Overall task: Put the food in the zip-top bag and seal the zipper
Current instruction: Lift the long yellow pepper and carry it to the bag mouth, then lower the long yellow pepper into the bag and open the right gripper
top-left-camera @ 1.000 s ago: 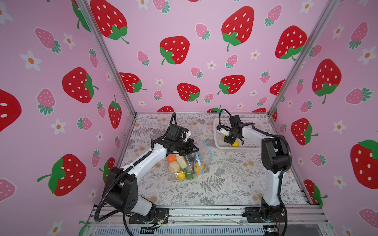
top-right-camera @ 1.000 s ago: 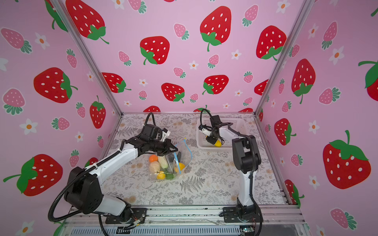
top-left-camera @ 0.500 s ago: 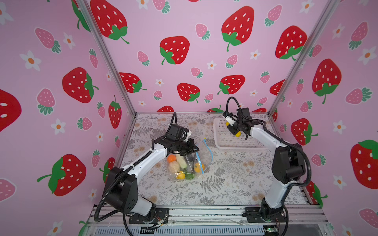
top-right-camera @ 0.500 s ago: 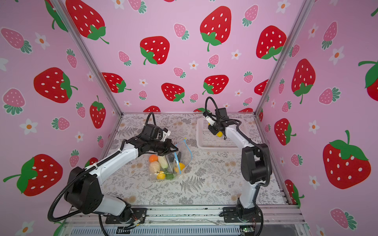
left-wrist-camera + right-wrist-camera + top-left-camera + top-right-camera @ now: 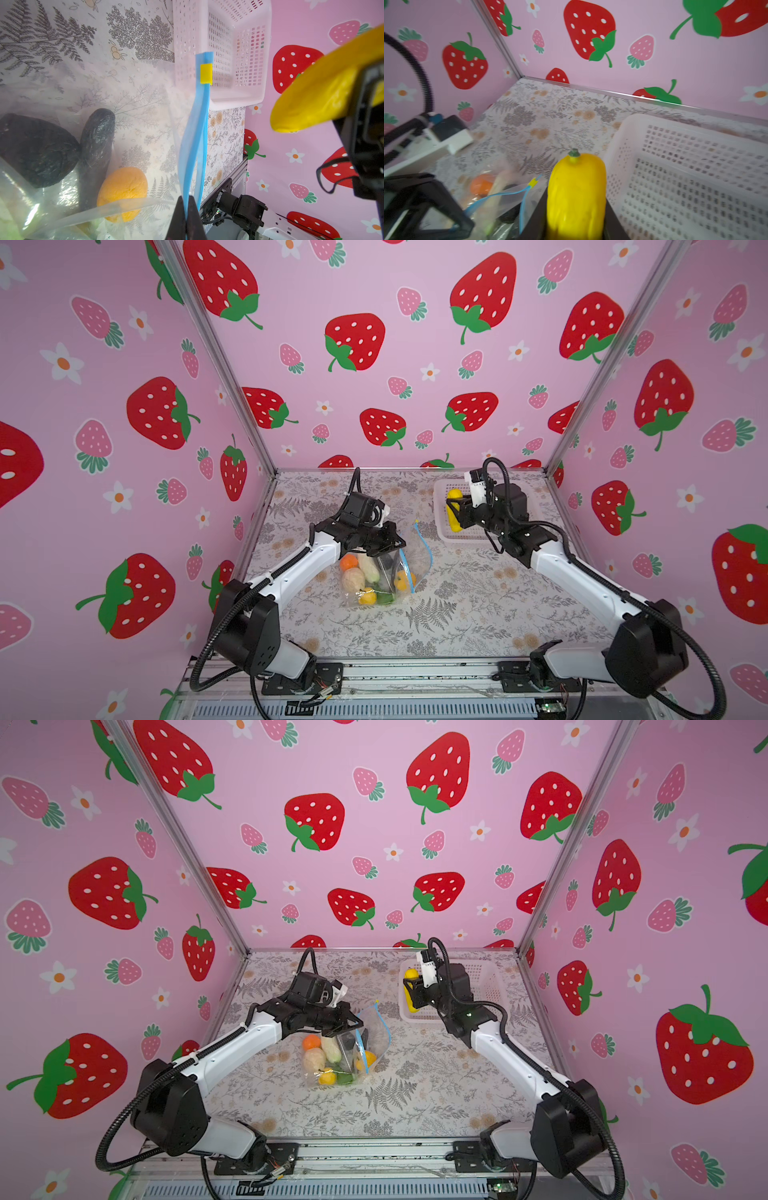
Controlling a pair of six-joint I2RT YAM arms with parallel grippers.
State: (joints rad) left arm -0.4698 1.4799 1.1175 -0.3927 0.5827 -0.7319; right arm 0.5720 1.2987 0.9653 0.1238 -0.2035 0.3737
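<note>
Bag: the zip-top bag (image 5: 415, 556) lies mid-counter (image 5: 478, 605), its mouth gaping toward the basket.
Inside: food (image 5: 353, 578) is piled at the closed end, in orange, beige, white and dark pieces.
Seal: the zipper (image 5: 195, 133) is undone, with the yellow slider tab (image 5: 206, 73) parked at the strip's far end.
Left side: the left end effector (image 5: 186, 200) is pinched tight on one lip of the blue strip, propping the mouth up.
Right side: the right end effector (image 5: 452, 512) grips a yellow toy vegetable (image 5: 576, 187), aloft over the basket's bag-side edge.
Source: the white perforated basket (image 5: 654, 122) shows nothing else inside.
Remaining: my read is that this piece goes in, then the slider runs.
Room: bare counter lies between basket and bag, so the approach looks free — though the basket wall sits near the zipper's corner.
</note>
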